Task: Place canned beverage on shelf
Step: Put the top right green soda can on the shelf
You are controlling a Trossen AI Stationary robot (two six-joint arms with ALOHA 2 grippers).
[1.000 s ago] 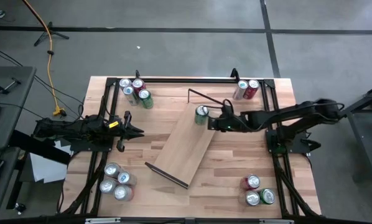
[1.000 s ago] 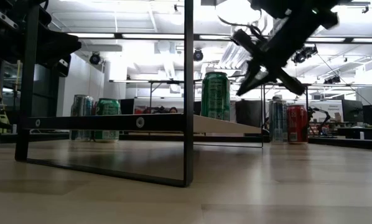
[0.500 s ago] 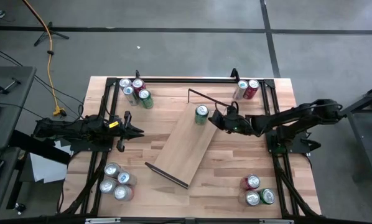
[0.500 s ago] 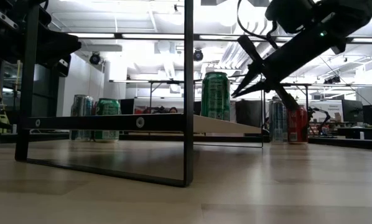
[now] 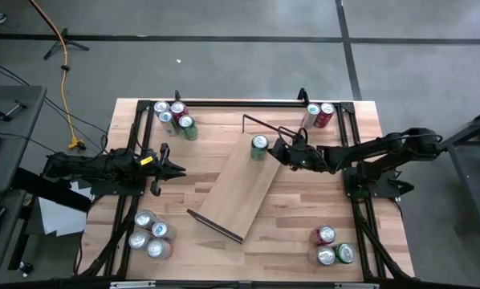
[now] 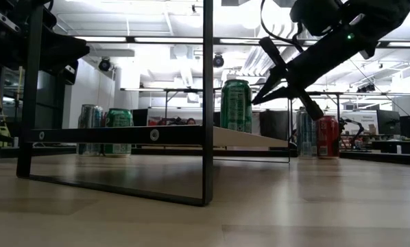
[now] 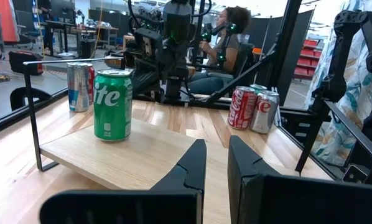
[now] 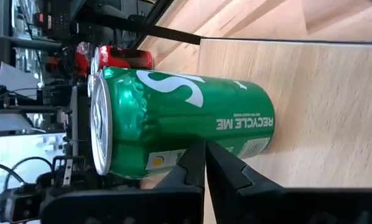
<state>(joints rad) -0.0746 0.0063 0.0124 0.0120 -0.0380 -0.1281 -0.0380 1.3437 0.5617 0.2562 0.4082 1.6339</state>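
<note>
Right pincer [image 5: 281,149], fingers nearly closed and empty, hovers just beside the can [image 5: 259,144] on the shelf [image 5: 238,183]; thin-walled, probably slick, best gripped mid-body.

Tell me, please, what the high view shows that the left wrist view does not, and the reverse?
Only the high view shows the whole light-wood shelf lying askew on the plank tabletop, can clusters at all four corners, and the left gripper waiting apart from the shelf.

Only the left wrist view shows a seated person beyond the table.

Both show the green soda can upright at one end of the shelf, with the right gripper close beside it.
</note>
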